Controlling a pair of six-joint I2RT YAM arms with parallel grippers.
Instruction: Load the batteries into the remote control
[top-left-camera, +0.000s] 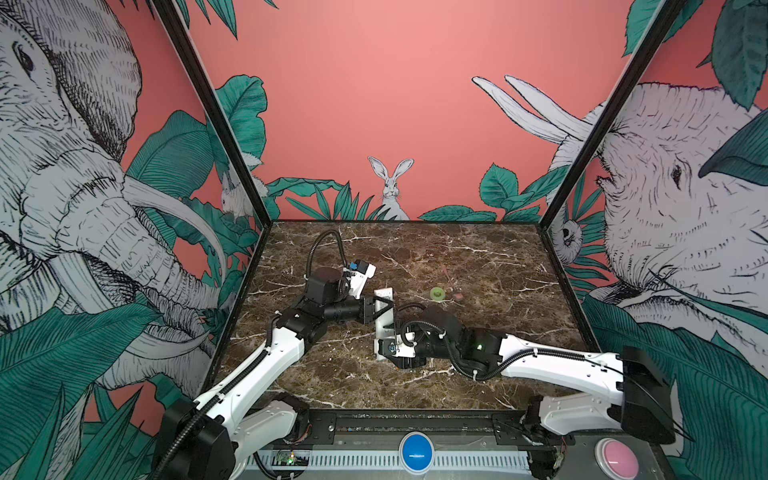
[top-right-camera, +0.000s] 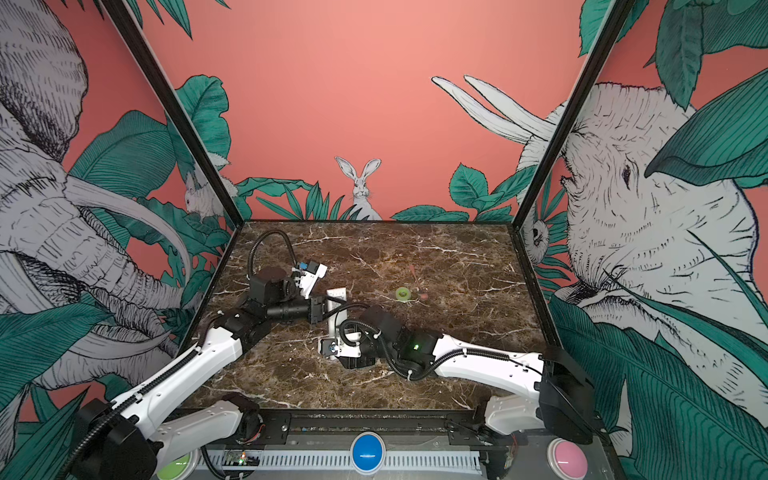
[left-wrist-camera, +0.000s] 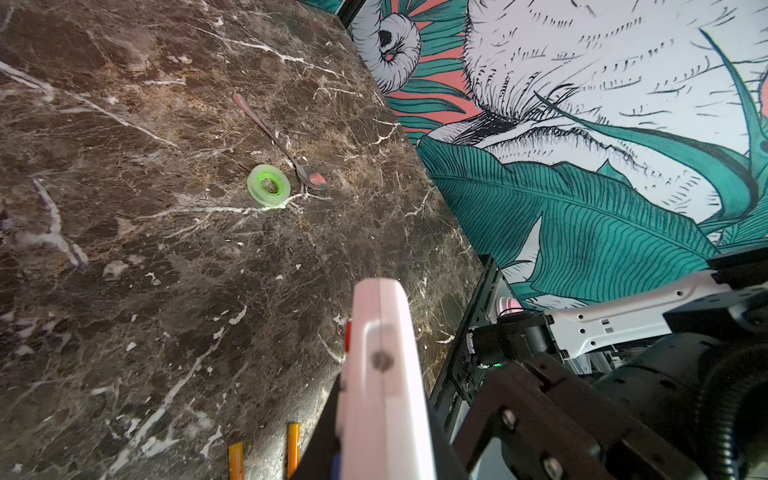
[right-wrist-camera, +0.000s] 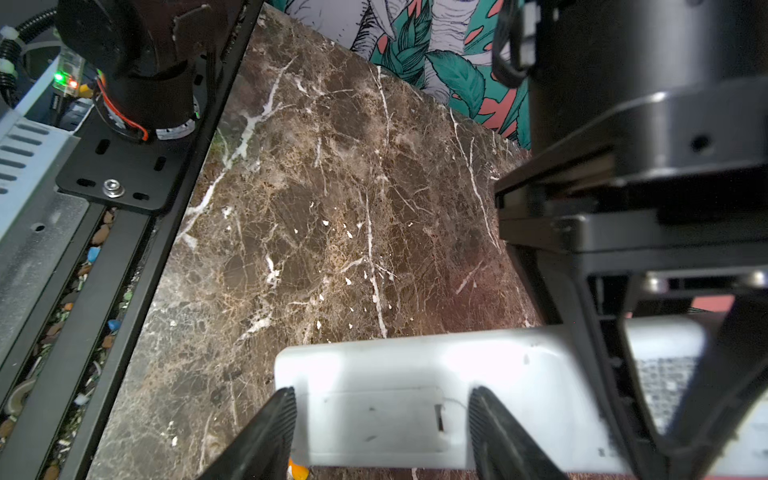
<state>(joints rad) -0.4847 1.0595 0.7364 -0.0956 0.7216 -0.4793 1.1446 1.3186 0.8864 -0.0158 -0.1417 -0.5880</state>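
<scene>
Since ppl asked where things are at: left gripper (left-wrist-camera: 382, 449) is clamped tight on the remote control (left-wrist-camera: 380, 353), one black finger on each side of it. You can see the red button on the end of the remote that pokes out in the left wrist view.

Right gripper (right-wrist-camera: 382, 432) is spread wide and isn't holding anything. Its two ribbed fingers (right-wrist-camera: 272, 432) sit either side of the battery cover (right-wrist-camera: 382, 419) on the remote's plain white back, which faces that gripper. Cover's still on afaict. Can't tell if the pads actually touch the plastic tbh.

Both batteries (left-wrist-camera: 236, 461) lie side by side on the marble table (left-wrist-camera: 124, 249), below the right gripper, a bit apart from each other & not in the remote.

Green tape roll (left-wrist-camera: 269, 185) and a spoon (left-wrist-camera: 282, 145) sit well out ahead of the left gripper, right beside each other.
</scene>
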